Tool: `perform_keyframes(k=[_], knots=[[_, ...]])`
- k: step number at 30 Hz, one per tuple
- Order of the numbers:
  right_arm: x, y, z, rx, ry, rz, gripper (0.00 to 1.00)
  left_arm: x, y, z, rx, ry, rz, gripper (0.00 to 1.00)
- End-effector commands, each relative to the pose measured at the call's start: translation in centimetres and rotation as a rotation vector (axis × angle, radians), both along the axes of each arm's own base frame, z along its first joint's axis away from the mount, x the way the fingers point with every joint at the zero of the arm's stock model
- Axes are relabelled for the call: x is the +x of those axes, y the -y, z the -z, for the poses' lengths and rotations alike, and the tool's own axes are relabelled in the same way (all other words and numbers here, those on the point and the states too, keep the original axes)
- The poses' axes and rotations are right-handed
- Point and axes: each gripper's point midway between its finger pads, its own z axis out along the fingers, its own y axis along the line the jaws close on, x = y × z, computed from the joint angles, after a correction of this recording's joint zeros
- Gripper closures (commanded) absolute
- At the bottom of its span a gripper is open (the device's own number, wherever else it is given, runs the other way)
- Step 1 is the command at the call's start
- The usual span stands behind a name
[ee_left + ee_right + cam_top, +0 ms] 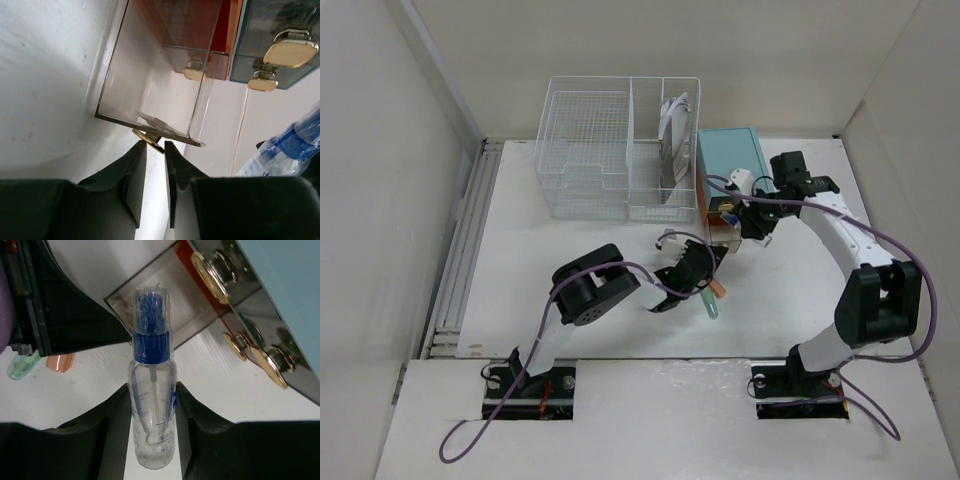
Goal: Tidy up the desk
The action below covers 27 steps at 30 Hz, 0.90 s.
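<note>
The left arm and right arm are white tubes with fat black round joints. A purple cable runs back from behind each pair of jaws. The jaws are matte black wedges; the left base shows perhaps a red wire.

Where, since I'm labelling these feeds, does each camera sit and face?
Top: above and behind, looking down on the desk; left arm and right arm show.
Left wrist: low, facing the open drawer; its jaws grip the knob.
Right wrist: facing the drawer box; its jaws hold a bottle.
Shared: both wrist views show the drawer and bottle.
</note>
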Motion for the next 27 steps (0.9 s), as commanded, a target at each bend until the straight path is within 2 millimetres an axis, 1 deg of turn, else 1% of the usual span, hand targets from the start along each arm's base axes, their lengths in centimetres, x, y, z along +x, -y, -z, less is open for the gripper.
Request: perform_keyframes(k=[1,2,4,5,6,7,8,9,10,11,12,13,15,18,19,20,21,22,23,24,25,27], knots=[[0.8,-2.9,-2.5,0.106,0.058,-0.096,1.0,-2.5,-1.5,3.0,0.148,-0.045,0.037,0.83],[0.8,-3.1,-2.2,0.115,0.046,-0.101,1.0,-2.9,-1.1,2.8,0.14,-0.04,0.047,0.83],[0.8,-3.9,-2.1,0.139,0.044,-0.123,1.0,-2.9,-1.4,2.7,0.143,-0.037,0.039,0.83],[0.9,-4.4,-2.0,0.14,0.047,-0.137,1.0,-3.5,-1.4,2.6,0.144,-0.037,0.05,0.83],[0.9,-4.4,-2.0,0.144,0.042,-0.129,1.0,-3.5,-1.4,2.6,0.144,-0.037,0.05,0.83],[1.2,-4.9,-1.8,0.145,0.048,-0.141,1.0,-4.0,-1.0,2.6,0.137,-0.041,0.057,0.83],[1.7,-5.4,-1.7,0.155,0.057,-0.135,1.0,-4.1,-1.3,2.9,0.146,-0.045,0.057,0.83],[1.9,-5.5,-1.8,0.161,0.063,-0.127,1.0,-4.6,-0.9,2.7,0.138,-0.04,0.068,0.83],[2.1,-5.6,-1.6,0.165,0.057,-0.117,1.0,-4.6,-0.9,2.7,0.138,-0.04,0.068,0.83],[2.5,-6.2,-1.6,0.181,0.067,-0.123,1.0,-4.4,-1.0,2.7,0.132,-0.041,0.056,0.83],[2.8,-6.2,-1.7,0.178,0.076,-0.112,1.0,-5.0,-0.7,2.7,0.132,-0.041,0.068,0.83],[2.9,-6.6,-1.4,0.185,0.066,-0.107,1.0,-5.0,-0.7,2.7,0.132,-0.041,0.068,0.83],[3.8,-6.7,-1.4,0.185,0.093,-0.097,1.0,-5.1,-0.8,2.8,0.125,-0.045,0.065,0.83],[4.0,-6.7,-1.4,0.189,0.086,-0.088,1.0,-5.1,-0.8,2.8,0.125,-0.045,0.065,0.83],[3.9,-6.9,-1.4,0.198,0.084,-0.093,1.0,-5.0,-0.7,2.2,0.114,-0.04,0.065,0.83],[4.2,-6.9,-1.6,0.2,0.094,-0.094,1.0,-5.0,-1.1,2.4,0.13,-0.028,0.059,0.83],[4.3,-7.1,-1.9,0.209,0.102,-0.1,1.0,-4.8,-1.2,1.7,0.12,-0.018,0.048,0.83],[4.3,-7.1,-2.0,0.209,0.102,-0.1,1.0,-4.9,-1.4,1.7,0.132,-0.012,0.053,0.83],[4.5,-7.2,-2.1,0.211,0.111,-0.101,1.0,-4.6,-1.5,0.8,0.127,0.005,0.042,0.83],[4.5,-7.4,-2.4,0.224,0.111,-0.098,1.0,-4.4,-1.7,0.8,0.137,0.015,0.031,0.83],[4.9,-7.5,-2.7,0.233,0.125,-0.091,1.0,-4.4,-1.6,0.1,0.134,0.027,0.034,0.83],[5.5,-7.7,-2.7,0.24,0.14,-0.086,1.0,-4.5,-1.9,-0.1,0.139,0.033,0.037,0.83]])
